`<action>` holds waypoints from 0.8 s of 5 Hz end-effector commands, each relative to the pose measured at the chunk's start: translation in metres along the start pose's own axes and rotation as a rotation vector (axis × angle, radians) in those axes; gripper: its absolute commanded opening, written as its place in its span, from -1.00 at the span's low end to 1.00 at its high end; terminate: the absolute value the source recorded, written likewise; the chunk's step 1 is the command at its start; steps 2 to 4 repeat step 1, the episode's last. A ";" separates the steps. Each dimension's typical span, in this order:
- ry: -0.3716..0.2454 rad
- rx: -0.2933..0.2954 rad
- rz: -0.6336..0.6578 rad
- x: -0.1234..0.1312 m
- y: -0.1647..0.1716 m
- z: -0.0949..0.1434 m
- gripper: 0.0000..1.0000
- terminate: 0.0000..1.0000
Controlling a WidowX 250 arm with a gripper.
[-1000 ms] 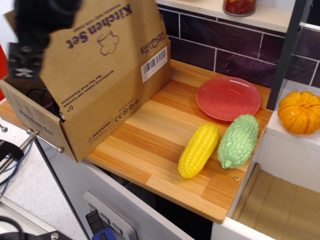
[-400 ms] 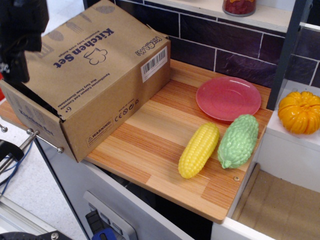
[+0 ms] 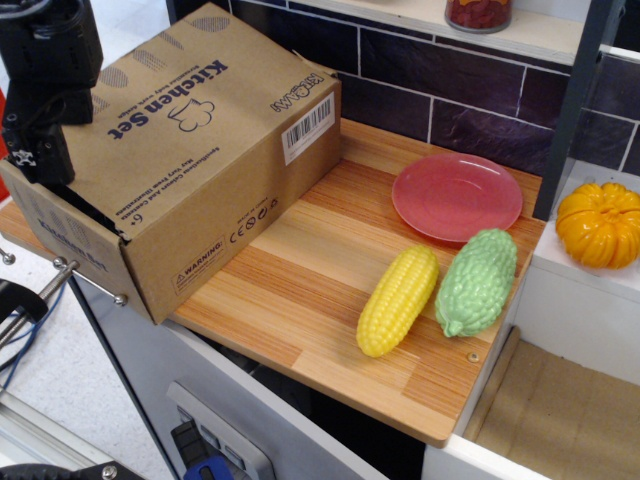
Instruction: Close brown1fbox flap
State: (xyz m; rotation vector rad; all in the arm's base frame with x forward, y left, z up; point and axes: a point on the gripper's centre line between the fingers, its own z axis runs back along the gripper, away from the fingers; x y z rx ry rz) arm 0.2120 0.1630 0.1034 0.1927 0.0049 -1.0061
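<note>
The flap point(image 3: 175, 105) lay flat on the box point(image 3: 180, 160) at upper left of the desk point(image 3: 300, 290), where a second earlier it stood raised. The gripper point(image 3: 40, 90) had lowered slightly at the far left; its jaws' state could not be told.
</note>
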 end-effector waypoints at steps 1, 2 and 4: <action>0.023 -0.037 0.043 0.018 0.003 0.034 1.00 1.00; 0.023 -0.037 0.043 0.018 0.003 0.034 1.00 1.00; 0.023 -0.037 0.043 0.018 0.003 0.034 1.00 1.00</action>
